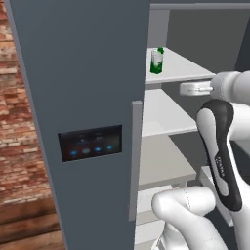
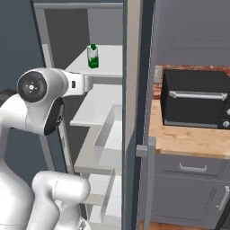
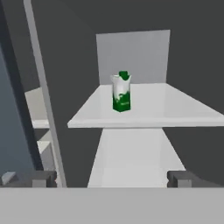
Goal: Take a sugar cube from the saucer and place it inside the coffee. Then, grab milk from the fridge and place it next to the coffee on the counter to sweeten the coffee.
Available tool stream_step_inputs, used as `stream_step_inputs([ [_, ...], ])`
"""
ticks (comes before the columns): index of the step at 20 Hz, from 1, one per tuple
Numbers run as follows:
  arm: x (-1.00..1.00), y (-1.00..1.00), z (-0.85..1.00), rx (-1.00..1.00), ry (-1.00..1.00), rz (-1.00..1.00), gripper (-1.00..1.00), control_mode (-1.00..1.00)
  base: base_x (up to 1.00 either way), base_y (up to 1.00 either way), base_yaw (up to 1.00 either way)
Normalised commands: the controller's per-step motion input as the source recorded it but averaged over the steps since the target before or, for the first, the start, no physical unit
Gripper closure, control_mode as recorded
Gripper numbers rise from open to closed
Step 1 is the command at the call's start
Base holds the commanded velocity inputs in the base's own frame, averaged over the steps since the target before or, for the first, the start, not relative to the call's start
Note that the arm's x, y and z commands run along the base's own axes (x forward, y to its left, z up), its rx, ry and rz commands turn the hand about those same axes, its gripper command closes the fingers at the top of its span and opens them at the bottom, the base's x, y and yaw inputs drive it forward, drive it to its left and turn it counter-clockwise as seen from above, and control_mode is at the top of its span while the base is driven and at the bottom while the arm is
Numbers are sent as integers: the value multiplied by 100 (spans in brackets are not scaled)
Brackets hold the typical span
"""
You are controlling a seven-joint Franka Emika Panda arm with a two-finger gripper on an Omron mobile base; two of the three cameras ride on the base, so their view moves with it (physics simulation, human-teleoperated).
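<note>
Milk [image 3: 121, 92] upright on fridge shelf [image 3: 175, 111], label unreadable; claw [image 3: 111, 178] wide open, empty, well short.

Even, dim rendered light — soft, slightly blurry.

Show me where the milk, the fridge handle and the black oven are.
milk [image 3: 121, 94]: hand view, carton's front face.
fridge handle [image 1: 135, 161]: left base view, middle of the vertical bar.
black oven [image 2: 195, 108]: right base view, door front.

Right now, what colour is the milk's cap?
Green, on a white milk carton; clearest in the hand view.
</note>
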Motion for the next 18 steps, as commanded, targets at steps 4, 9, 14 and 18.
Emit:
stream_step_inputs([
  [4,47,-25,53,-4,-15,1,-100,-100,0,0,0],
  [9,70,-10,6,0,-6,2,-100,-100,0,0,0],
  [14,72,-2,-11,2,0,3,-100,-100,0,0,0],
  [18,58,0,0,6,-3,7,-100,-100,0,0,0],
])
